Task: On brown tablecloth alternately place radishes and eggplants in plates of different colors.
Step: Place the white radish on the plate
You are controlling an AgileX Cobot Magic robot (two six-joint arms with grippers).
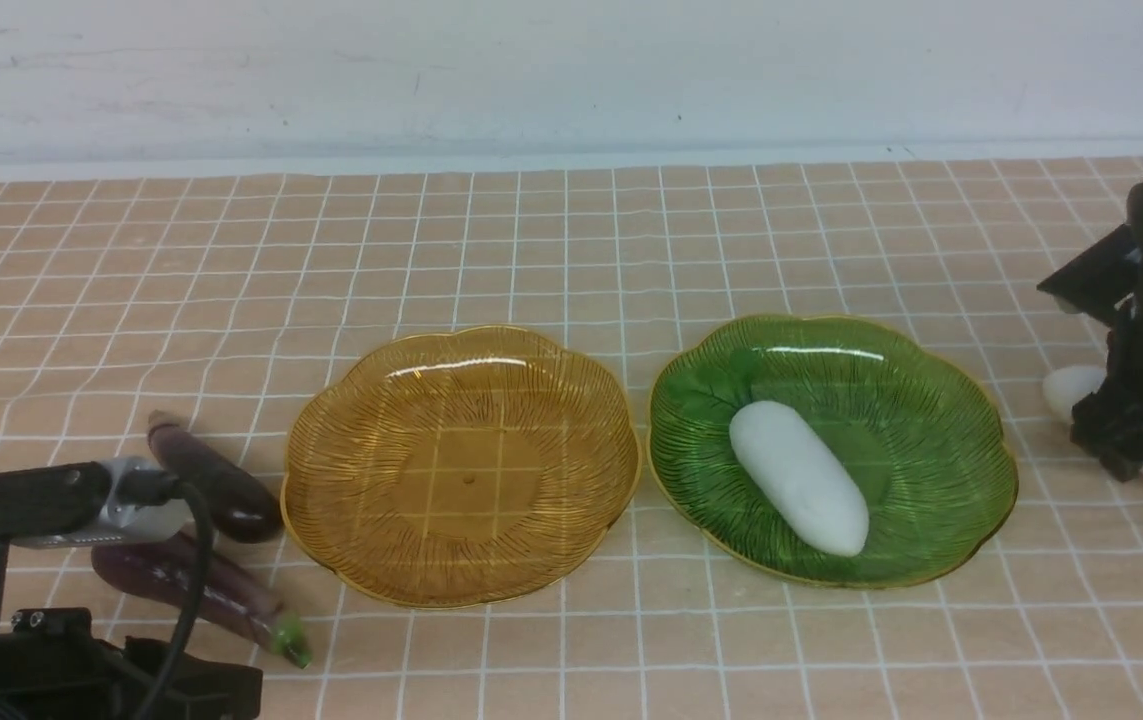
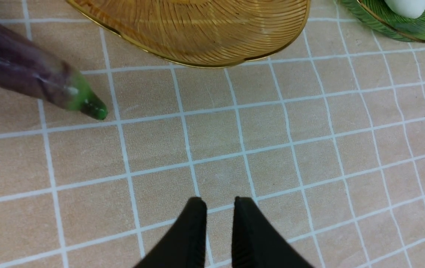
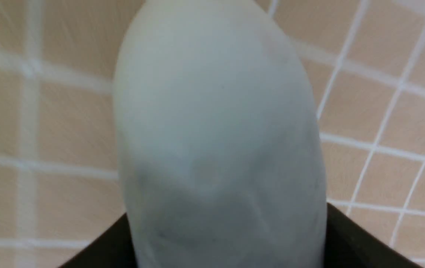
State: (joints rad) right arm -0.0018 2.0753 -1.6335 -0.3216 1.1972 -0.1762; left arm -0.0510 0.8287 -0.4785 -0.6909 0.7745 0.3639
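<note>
On your brown tablecloth (image 1: 571, 230), one radish (image 1: 799, 490) lies in the green plate (image 1: 941, 370); the amber plate (image 1: 461, 470) is bare. At the green plate's three o'clock, your right gripper (image 1: 1131, 445) clamps the second radish (image 3: 216, 130). Your left gripper (image 2: 218, 203), nearly closed and empty, hovers by the eggplants (image 1: 216, 480), likely meant for the amber plate.

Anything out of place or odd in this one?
Nothing spilled or damaged. Slightly odd: one radish lies in the green plate, yet the right end effector is at the second radish, amber plate empty.
</note>
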